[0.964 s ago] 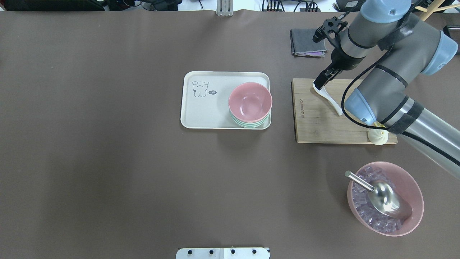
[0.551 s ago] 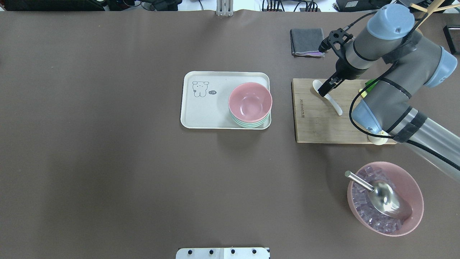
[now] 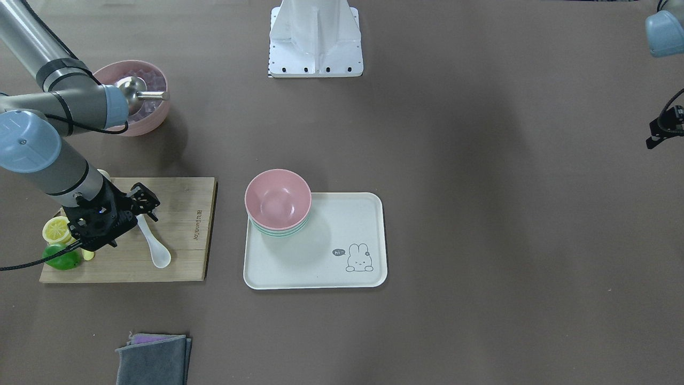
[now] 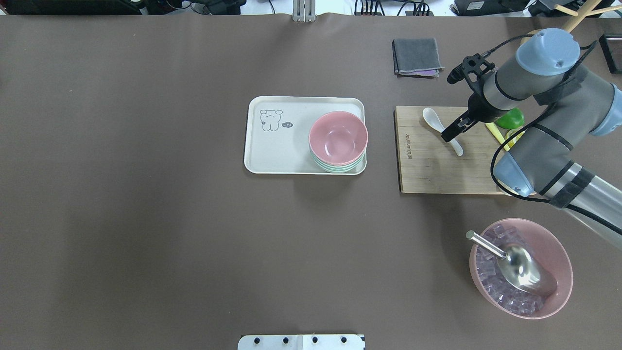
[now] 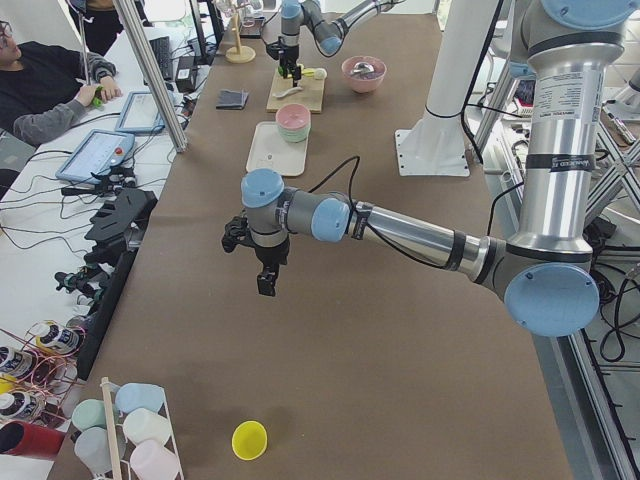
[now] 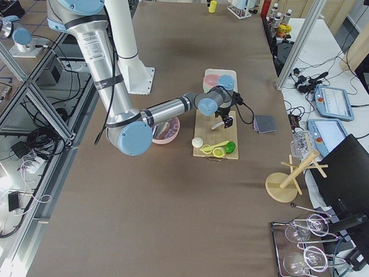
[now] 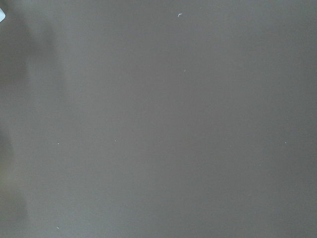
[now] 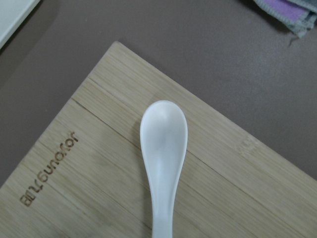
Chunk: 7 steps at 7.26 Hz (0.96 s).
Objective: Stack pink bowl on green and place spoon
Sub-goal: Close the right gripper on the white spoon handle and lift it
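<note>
Two sets of fingers are mine to report. My left gripper [image 5: 266,283] hangs over bare tabletop toward the left edge, well apart from everything. Its camera sees only brown surface, and I cannot tell how wide its fingers stand.

Around the middle of the table, a little toward the far edge, sits the white tray [image 4: 282,155]. At its right end the pink bowl [image 4: 338,138] is nested upright on the green bowl [image 4: 338,169], whose rim peeks out beneath.

Nearer the right edge lies the wooden cutting board [image 4: 427,170]. On it the white spoon [image 4: 431,118] rests flat, hollow up, with its scoop end toward the board's far-left corner and its handle slanting toward the near right. My right gripper [image 4: 448,136] points down over that handle. I cannot tell whether my fingers touch it or how far apart they stand.

A lime [image 4: 510,117] and a lemon slice [image 3: 56,229] lie at the board's right end. A folded grey cloth [image 4: 417,56] lies by the far edge. The large ice bowl [image 4: 559,253] with a metal scoop [image 4: 522,270] in it sits toward the near right corner.
</note>
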Each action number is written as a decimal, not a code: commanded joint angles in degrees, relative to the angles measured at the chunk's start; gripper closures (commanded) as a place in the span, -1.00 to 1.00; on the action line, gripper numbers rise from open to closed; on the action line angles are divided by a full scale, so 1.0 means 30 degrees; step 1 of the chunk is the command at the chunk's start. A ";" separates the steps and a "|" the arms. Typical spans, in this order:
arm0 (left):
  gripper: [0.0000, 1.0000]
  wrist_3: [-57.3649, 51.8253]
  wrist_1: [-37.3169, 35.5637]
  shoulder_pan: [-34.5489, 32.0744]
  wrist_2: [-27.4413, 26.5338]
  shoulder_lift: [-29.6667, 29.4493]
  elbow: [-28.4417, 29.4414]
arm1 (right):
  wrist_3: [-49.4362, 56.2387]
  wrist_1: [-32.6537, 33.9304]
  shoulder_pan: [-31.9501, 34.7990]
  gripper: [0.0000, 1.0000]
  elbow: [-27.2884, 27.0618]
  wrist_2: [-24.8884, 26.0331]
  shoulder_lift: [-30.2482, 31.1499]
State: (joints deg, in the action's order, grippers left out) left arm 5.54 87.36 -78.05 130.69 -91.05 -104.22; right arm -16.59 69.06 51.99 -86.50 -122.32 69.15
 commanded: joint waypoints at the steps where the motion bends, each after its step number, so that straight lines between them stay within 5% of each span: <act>1: -0.97 -0.0028 0.0000 0.0000 0.0000 0.0000 0.0024 | -0.0066 -0.0111 -0.0395 -0.68 0.0121 0.0049 0.0093; 7: -0.97 0.0001 0.0000 0.0000 0.0000 0.0000 -0.0122 | -0.0330 -0.0111 -0.0777 -0.17 0.0297 0.0225 0.0152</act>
State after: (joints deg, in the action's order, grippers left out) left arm 5.53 87.36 -78.05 130.69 -91.05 -104.50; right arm -17.58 68.73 49.78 -85.69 -121.72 69.60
